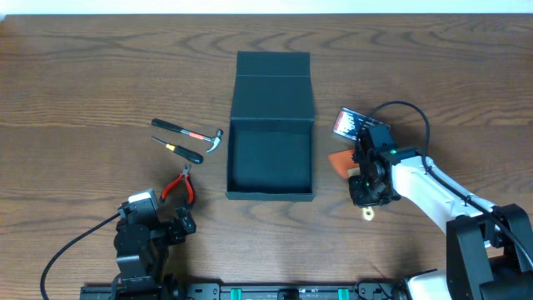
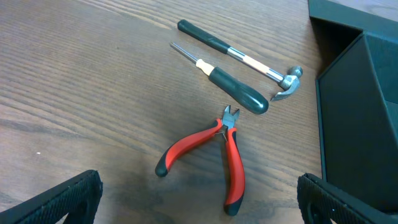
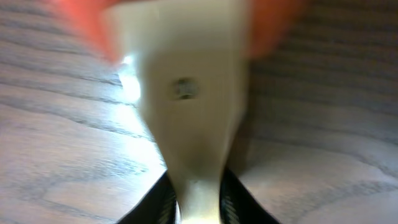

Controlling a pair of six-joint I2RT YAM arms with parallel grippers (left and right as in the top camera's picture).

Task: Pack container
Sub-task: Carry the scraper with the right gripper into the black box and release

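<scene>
Grip check: right gripper point(image 1: 362, 179) was pinched on the handle of the orange-and-cream tool point(image 1: 338, 160); needed a straight lift, then left into the open container point(image 1: 271, 196).

Hammer point(image 2: 249, 59), screwdriver point(image 2: 236, 93) (side by side), red pliers point(image 2: 231, 155), bit pack point(image 1: 347, 122), cream-handled scraper point(image 3: 186, 124)

The container point(image 1: 271, 196) is wide open from above. Left of it, hammer point(image 1: 196, 133), screwdriver point(image 1: 179, 150) and pliers point(image 1: 179, 185) block the way; right of it, right gripper point(image 1: 365, 193), orange tool point(image 1: 340, 162), small pack point(image 1: 348, 123).

Cream-and-orange tool point(image 3: 186, 93) blurred, top cropped, right claw point(image 3: 198, 202) barely showing
</scene>
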